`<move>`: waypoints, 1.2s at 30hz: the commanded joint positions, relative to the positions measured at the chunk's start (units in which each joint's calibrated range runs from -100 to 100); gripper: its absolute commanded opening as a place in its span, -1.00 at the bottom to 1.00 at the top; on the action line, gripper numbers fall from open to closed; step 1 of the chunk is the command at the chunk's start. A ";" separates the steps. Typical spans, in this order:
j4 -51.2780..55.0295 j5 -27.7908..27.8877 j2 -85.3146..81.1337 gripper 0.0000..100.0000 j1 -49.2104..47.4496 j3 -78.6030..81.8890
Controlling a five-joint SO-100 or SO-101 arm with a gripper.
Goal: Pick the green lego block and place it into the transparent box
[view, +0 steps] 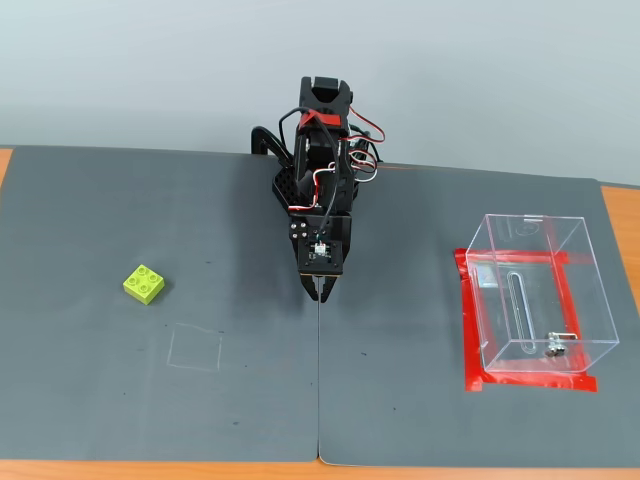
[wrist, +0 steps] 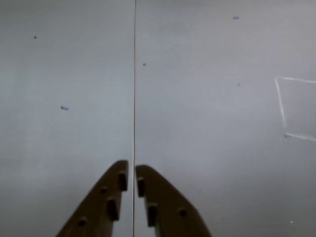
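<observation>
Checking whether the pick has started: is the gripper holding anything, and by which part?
Nothing. The gripper is shut and empty; the block lies apart on the mat.

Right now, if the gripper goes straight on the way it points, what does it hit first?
Probably just the mat. The gripper, fingers nearly shut, aims down along the mat seam, with nothing in that line. The brick and the box sit well off to either side in the fixed view.
</observation>
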 commanded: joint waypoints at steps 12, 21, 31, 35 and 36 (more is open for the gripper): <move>0.57 -0.12 1.52 -0.96 -2.08 -1.36; 0.22 0.29 22.13 -0.96 -1.78 -19.09; 0.83 0.35 32.81 -0.96 1.13 -34.92; 0.83 0.35 32.81 -0.96 6.95 -35.92; 0.91 0.35 32.81 -0.96 8.59 -36.28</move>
